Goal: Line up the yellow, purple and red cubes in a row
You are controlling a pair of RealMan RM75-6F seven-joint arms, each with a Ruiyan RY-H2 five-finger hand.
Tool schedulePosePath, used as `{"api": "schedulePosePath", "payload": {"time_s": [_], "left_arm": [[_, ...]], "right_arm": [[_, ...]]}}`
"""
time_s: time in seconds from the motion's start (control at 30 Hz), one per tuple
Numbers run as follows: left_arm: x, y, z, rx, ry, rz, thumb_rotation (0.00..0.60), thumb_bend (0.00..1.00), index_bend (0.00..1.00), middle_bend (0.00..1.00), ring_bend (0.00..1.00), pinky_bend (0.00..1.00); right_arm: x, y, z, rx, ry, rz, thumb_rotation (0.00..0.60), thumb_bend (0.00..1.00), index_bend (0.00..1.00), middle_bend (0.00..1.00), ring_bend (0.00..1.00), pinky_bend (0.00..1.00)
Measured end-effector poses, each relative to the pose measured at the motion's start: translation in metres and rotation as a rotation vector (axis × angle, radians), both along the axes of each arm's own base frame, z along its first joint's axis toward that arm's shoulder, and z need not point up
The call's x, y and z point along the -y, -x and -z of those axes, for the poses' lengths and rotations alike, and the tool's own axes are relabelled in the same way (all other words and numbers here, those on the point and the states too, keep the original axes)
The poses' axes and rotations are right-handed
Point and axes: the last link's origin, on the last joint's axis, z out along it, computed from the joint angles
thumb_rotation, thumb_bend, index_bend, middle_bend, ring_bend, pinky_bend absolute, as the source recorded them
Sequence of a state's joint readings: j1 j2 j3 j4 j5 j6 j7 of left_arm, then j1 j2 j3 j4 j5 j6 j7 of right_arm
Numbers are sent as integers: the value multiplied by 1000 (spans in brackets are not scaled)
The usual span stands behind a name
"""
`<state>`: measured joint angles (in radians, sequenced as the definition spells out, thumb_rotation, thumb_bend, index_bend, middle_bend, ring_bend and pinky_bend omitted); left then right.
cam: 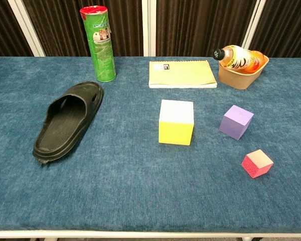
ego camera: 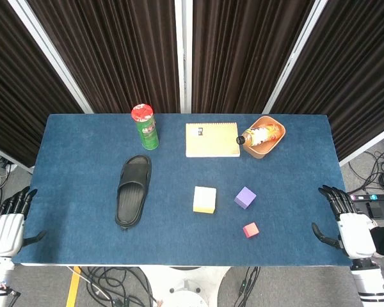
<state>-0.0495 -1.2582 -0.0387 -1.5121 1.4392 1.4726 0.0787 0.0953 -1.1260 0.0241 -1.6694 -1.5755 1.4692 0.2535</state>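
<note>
A large yellow cube [ego camera: 205,199] [cam: 176,121] stands near the middle of the blue table. A smaller purple cube [ego camera: 245,197] [cam: 236,121] lies just right of it, turned slightly. The small red cube [ego camera: 251,229] [cam: 257,163] sits nearer the front edge, right of and below the purple one. My left hand [ego camera: 9,224] hangs off the table's left front corner, fingers spread, holding nothing. My right hand [ego camera: 344,222] hovers off the right front edge, fingers apart and empty. Neither hand shows in the chest view.
A black slipper [ego camera: 133,190] [cam: 67,120] lies left of the cubes. At the back stand a green can with a red lid [ego camera: 144,126] [cam: 98,43], a yellow notepad [ego camera: 212,139] [cam: 182,74] and a bowl [ego camera: 267,147] [cam: 242,78] holding a bottle [ego camera: 258,135] [cam: 238,57].
</note>
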Motion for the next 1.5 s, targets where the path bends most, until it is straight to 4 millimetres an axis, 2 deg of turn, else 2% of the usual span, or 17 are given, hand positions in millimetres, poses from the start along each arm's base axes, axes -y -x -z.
{"api": "schedulePosePath", "payload": {"time_s": [0.23, 0.4, 0.5, 0.7, 1.13, 1.33, 1.5], "left_arm": [[1, -1, 0, 0, -3, 1, 600, 59, 135, 156, 107, 157], [3, -1, -2, 1, -5, -1, 600, 59, 135, 155, 107, 157], [4, 0, -4, 2, -11, 1, 600, 59, 135, 156, 107, 157], [5, 1, -3, 13, -10, 0, 600, 59, 135, 156, 107, 157], [9, 11, -1, 23, -2, -17, 600, 59, 135, 156, 107, 157], [10, 15, 0, 27, -2, -24, 600, 59, 135, 156, 107, 157], [9, 18, 0, 29, 1, -27, 600, 59, 135, 156, 107, 157]], "right_arm": [[-1, -1, -1, 0, 3, -11, 600, 264, 87, 67, 0, 0], [1, -6, 2, -1, -18, -44, 600, 125, 67, 98, 0, 0], [9, -17, 11, -2, -51, -88, 600, 96, 57, 113, 0, 0], [32, -53, 50, 6, -173, -183, 600, 95, 44, 113, 0, 0], [93, -142, 173, 47, -400, -200, 600, 122, 33, 102, 0, 0], [112, -161, 206, -7, -417, -189, 600, 140, 32, 98, 0, 0], [123, -167, 219, -39, -417, -167, 600, 159, 31, 110, 0, 0]]}}
